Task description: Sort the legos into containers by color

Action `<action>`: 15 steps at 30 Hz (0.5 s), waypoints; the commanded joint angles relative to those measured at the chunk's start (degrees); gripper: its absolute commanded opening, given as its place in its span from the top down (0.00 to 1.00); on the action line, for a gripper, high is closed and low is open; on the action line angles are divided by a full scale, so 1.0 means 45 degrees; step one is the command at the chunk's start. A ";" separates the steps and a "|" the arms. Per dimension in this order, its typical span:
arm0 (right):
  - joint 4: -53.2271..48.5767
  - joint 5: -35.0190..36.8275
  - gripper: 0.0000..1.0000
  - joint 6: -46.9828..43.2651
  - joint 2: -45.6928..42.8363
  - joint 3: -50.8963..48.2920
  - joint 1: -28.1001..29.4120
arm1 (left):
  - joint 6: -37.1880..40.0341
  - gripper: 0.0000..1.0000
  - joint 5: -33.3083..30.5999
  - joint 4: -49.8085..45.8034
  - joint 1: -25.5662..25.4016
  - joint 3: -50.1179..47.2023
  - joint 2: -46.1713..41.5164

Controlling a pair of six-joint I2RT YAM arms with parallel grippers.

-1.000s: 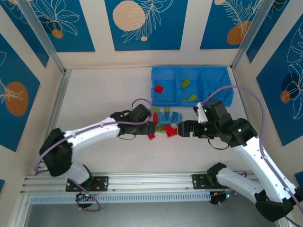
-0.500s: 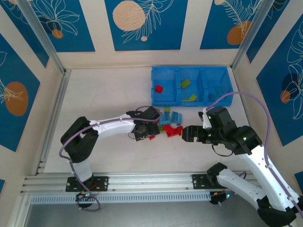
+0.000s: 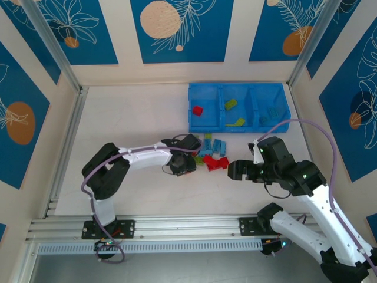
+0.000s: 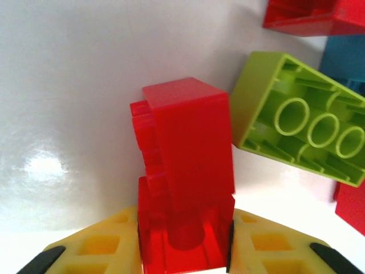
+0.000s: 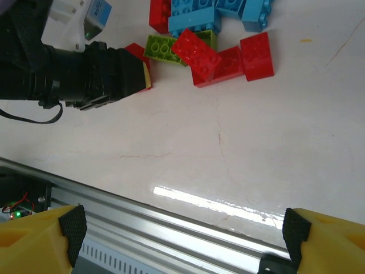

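My left gripper [image 4: 185, 246] is shut on a small red lego [image 4: 188, 148], its yellow pads pressed on both sides of the brick at the table surface. From above, the left gripper [image 3: 189, 165] sits at the left edge of a loose pile of red, lime green and light blue legos [image 3: 212, 154]. A lime green brick [image 4: 299, 134] lies upside down just right of the held one. My right gripper [image 3: 233, 171] stands open and empty to the right of the pile. The blue tray [image 3: 190, 106] holds a red brick [image 3: 198, 110], green bricks [image 3: 231, 104] and light blue bricks [image 3: 272, 112] in separate containers.
In the right wrist view the pile's red bricks [image 5: 197, 52], a green one [image 5: 164, 48] and blue ones [image 5: 194, 17] lie at the top, with the left arm's black wrist [image 5: 85, 74] beside them. A metal rail [image 3: 177, 227] runs along the near edge.
My left gripper slid right to the pile's edge and closed on a red lego. My right gripper drew back a little to the right and nearer the front, staying open.
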 commanded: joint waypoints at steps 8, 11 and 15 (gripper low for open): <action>0.0164 0.0752 0.09 0.0663 -0.0396 0.0413 -0.0055 | 0.4129 0.72 -0.2238 -0.1553 -0.0162 0.4059 -0.1751; 0.0180 0.0703 0.09 0.0998 -0.0525 0.0418 -0.0057 | 0.5930 0.72 -0.2943 -0.1430 0.0591 0.6604 0.0080; 0.0110 0.0545 0.09 0.1301 -0.0842 0.0438 -0.0042 | 0.7650 0.72 -0.3674 -0.2132 0.1377 1.1060 0.3428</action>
